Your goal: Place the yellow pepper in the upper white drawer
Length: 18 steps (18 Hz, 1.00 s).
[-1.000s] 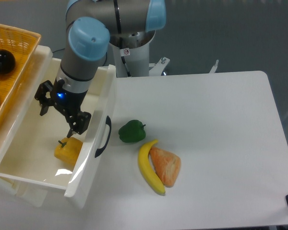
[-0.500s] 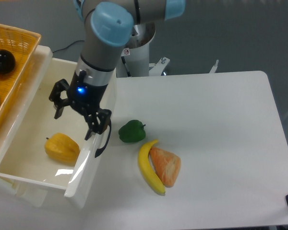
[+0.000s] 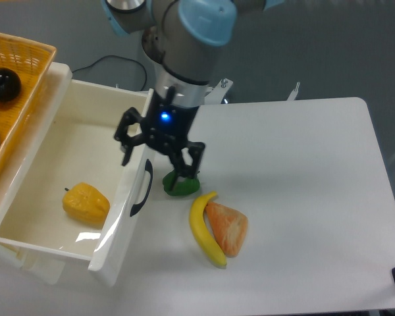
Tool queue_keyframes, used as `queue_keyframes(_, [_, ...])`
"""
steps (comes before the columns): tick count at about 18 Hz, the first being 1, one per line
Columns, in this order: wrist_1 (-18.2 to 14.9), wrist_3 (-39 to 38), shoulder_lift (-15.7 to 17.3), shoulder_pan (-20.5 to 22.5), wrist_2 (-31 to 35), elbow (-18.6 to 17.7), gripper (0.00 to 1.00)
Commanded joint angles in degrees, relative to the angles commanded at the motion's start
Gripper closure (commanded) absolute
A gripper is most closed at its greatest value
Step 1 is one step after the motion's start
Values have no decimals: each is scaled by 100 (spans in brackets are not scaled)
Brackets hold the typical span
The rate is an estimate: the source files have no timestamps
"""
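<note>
Camera view: a single fixed view from above and in front of the white worktop [image 3: 303, 197].
Yellow pepper: the small lumpy yellow-orange pepper [image 3: 85, 204] with a short dark stem lies on the floor of the drawer, near its front panel and toward the near end, touched by nothing.
Upper white drawer: the large glossy white box drawer [image 3: 59, 151] stands pulled open at the left of the worktop; its front panel with the dark curved handle [image 3: 142, 189] faces the worktop.
Claw: the black two-finger claw [image 3: 159, 158] hangs outside the drawer, over the front panel's top edge and the worktop just right of it. Its fingers are spread apart and hold nothing; one finger [image 3: 128, 141] shows over the drawer edge, the other in front of the green pepper.
Arm: the grey arm with pale blue joint caps [image 3: 197, 20] comes down from the top of the frame; a blue light glows on the wrist just above the claw.
Green pepper: a small dark green pepper [image 3: 181, 186] sits on the worktop just beside the drawer handle, partly covered by the claw's finger.
Banana: a long yellow banana [image 3: 204, 230] lies curved on the worktop near the green pepper, touching an orange-pink wedge-shaped item [image 3: 229, 227] on its right.
Basket: an orange wicker basket [image 3: 20, 59] sits at the upper left behind the drawer, with a shiny black ball [image 3: 2, 84] in it.
</note>
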Motion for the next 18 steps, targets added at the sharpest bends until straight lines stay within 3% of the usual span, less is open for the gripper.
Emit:
queue_keyframes(7, [-26,632,-9,597,166,-194,0])
queue_keyframes(13, [-61,1740,-70,668,1343,-317,0])
queue_keyframes(18, [-61,2635,-211,598,2222,-677,0])
